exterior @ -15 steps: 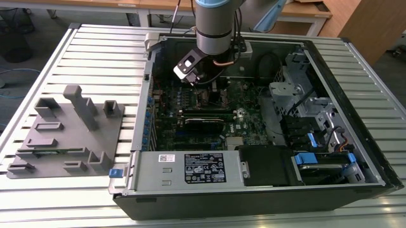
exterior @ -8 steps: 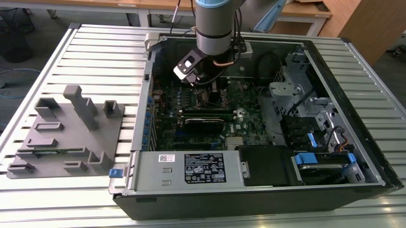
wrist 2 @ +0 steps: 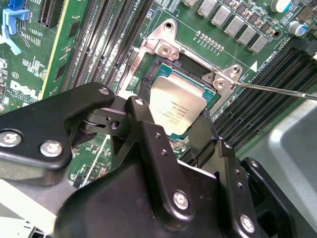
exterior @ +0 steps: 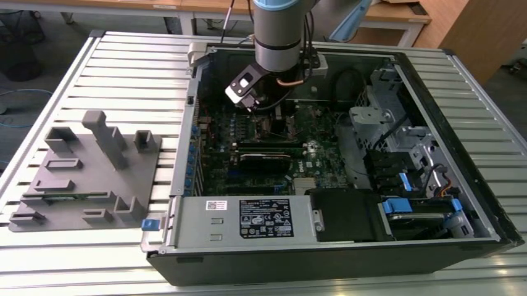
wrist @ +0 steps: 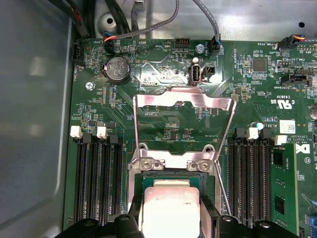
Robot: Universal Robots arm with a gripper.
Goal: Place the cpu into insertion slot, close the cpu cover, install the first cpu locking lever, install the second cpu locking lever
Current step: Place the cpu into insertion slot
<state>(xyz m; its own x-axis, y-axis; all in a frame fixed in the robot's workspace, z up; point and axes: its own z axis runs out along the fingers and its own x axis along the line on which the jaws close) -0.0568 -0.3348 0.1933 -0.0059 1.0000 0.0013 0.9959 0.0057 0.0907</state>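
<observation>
Black fingers (wrist 2: 148, 144) stand parted, the pale silver square cpu (wrist 2: 176, 106) between them seated in the black square insertion slot (wrist 2: 183, 73), the silvery metal-frame cpu cover (wrist: 183, 101) flipped open beyond them.

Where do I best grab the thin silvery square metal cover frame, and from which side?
Grip the cpu cover by its far cross-bar, opposite the hinge, probably from above: the frame is swung open, clear of the pale metal-topped cpu, and that flat strip is its free edge.
</observation>
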